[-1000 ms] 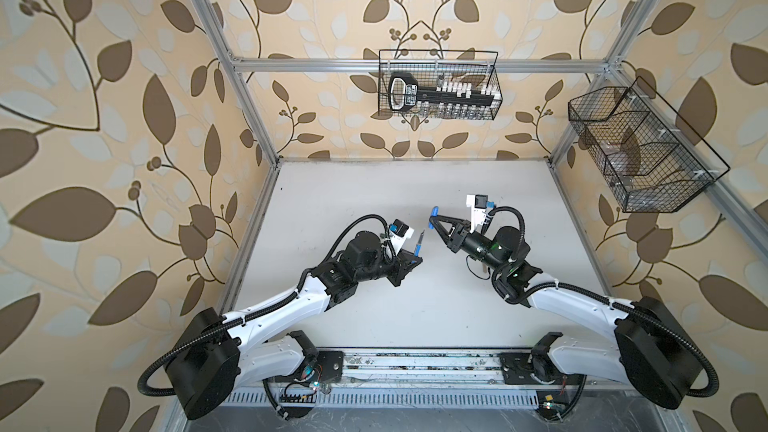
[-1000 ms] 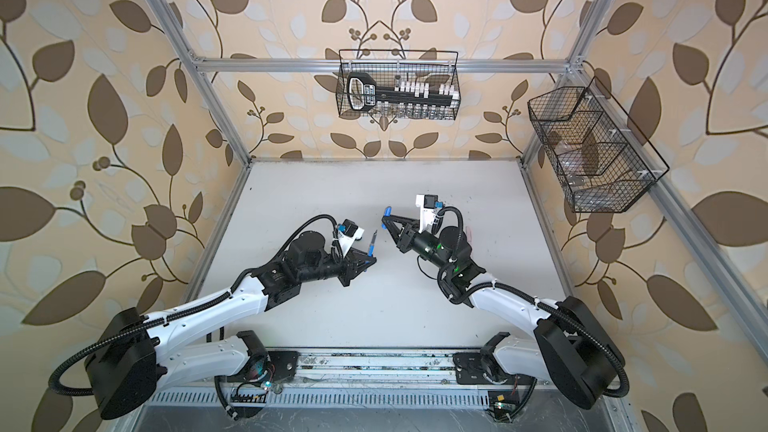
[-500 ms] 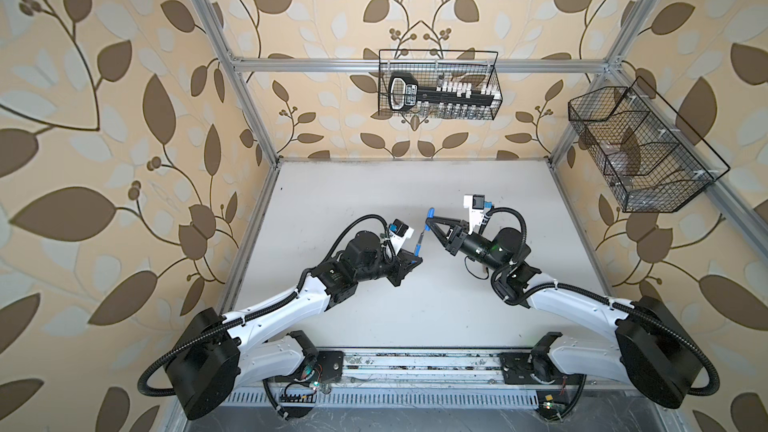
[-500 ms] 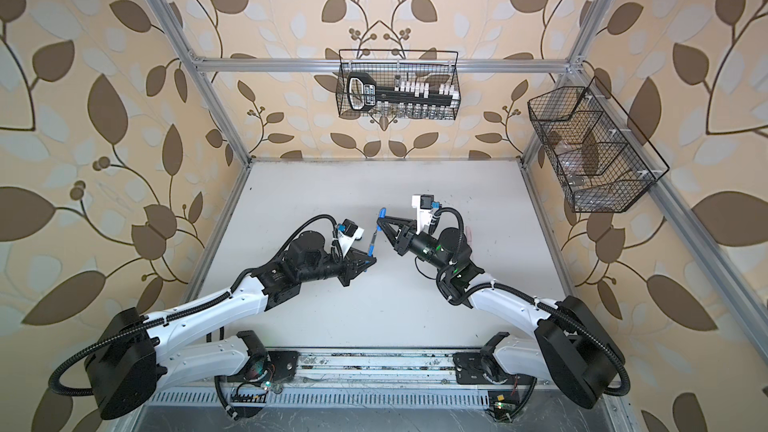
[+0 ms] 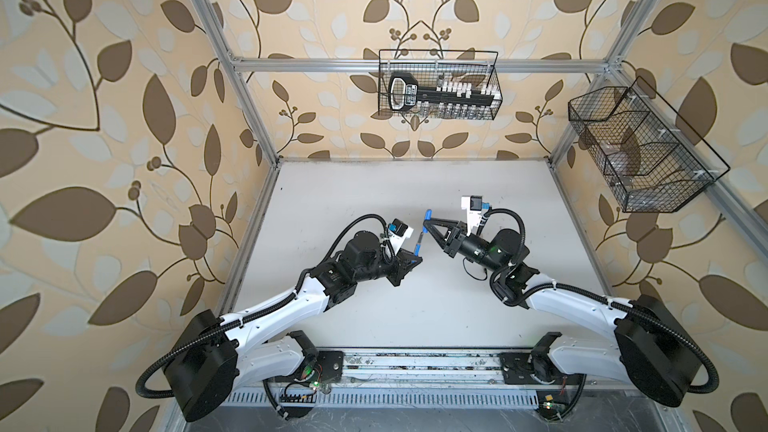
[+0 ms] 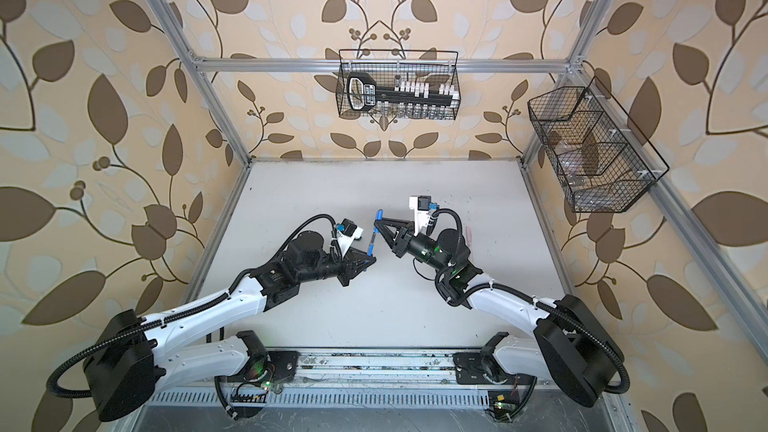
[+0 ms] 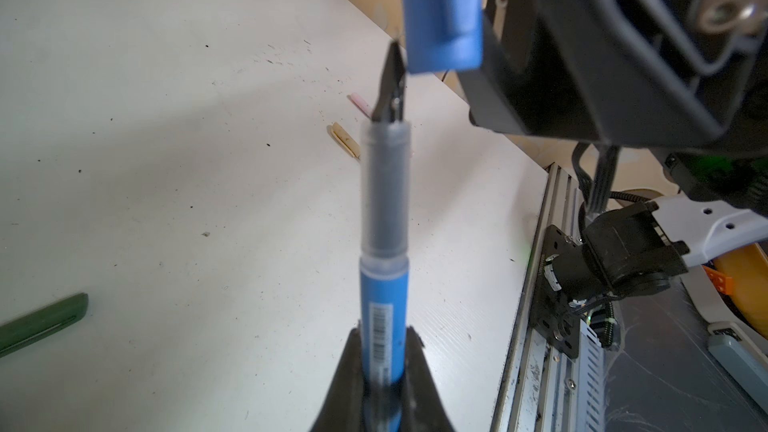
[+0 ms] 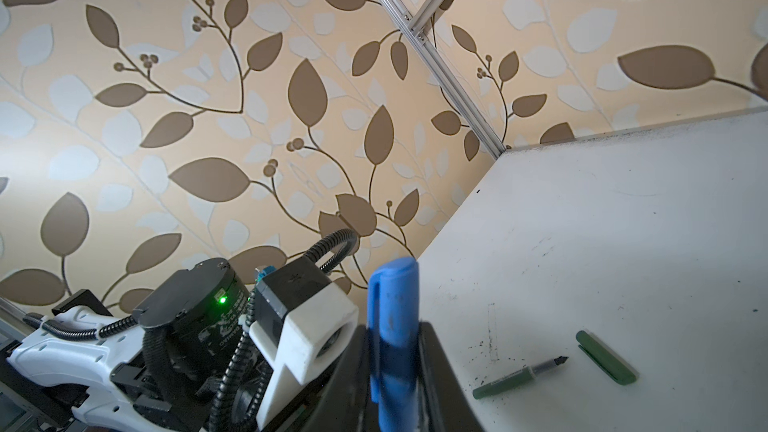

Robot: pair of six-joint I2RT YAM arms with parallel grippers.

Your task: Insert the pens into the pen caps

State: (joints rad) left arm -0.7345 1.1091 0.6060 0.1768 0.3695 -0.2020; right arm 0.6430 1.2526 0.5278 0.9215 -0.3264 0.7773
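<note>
Left fingers (image 7: 343, 384) narrow, clamped on the lower barrel of the blue pen (image 7: 384, 284). The pen stands straight out past the fingertips, its clear grey section and dark tip at the far end.

Right fingers (image 8: 432, 376) narrow too, pinching the blue cap (image 8: 395, 326) across its middle. The rounded closed end sticks out beyond the fingertips, clip side in view.

In both top views the two sets of fingers face each other above the middle of the worktop (image 5: 374, 184), tips near, not touching. In the left wrist view the pen's tip sits just beside the rim of the cap's open mouth, off to one side and not inside.

A green pen (image 8: 519, 376), uncapped, lies flat on the worktop beyond the right fingers. A green cap (image 8: 606, 357) lies just beside its tip, apart from it.

Beyond the left fingers lie a tan piece (image 7: 345, 141) and a pink piece (image 7: 361, 102), near each other. Cannot tell whether either is pen or cap.
</note>
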